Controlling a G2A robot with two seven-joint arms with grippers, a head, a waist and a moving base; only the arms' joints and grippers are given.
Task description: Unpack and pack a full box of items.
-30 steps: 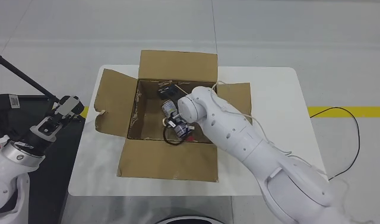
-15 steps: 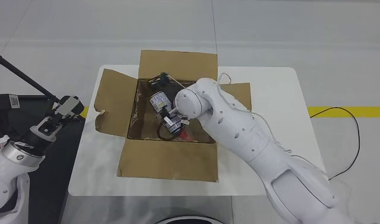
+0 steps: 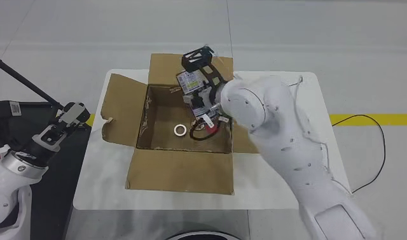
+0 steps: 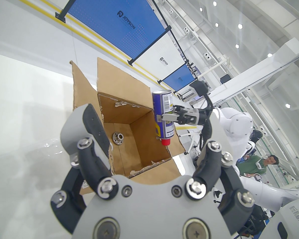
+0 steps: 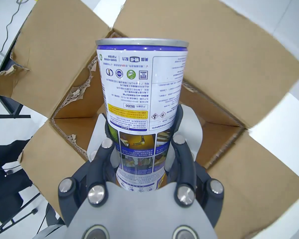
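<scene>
The blue-and-white spray can (image 5: 142,85) hangs over the open brown cardboard box (image 5: 214,50), above the wall farthest from the robot. Its long axis is well aslant, red cap down (base skyward). The right gripper (image 5: 142,123) is clamped across its middle. The likely carry is outward to the white table (image 3: 292,112) — the left gripper (image 3: 73,112), fingers spread, sits well apart.

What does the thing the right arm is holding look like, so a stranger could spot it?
Find the open cardboard box on the white table. Above it, the right arm's jaws grip a spray can. Unlike the metal spool lying on the box floor, it is a tall cylinder with a blue-and-white label and red cap.
</scene>
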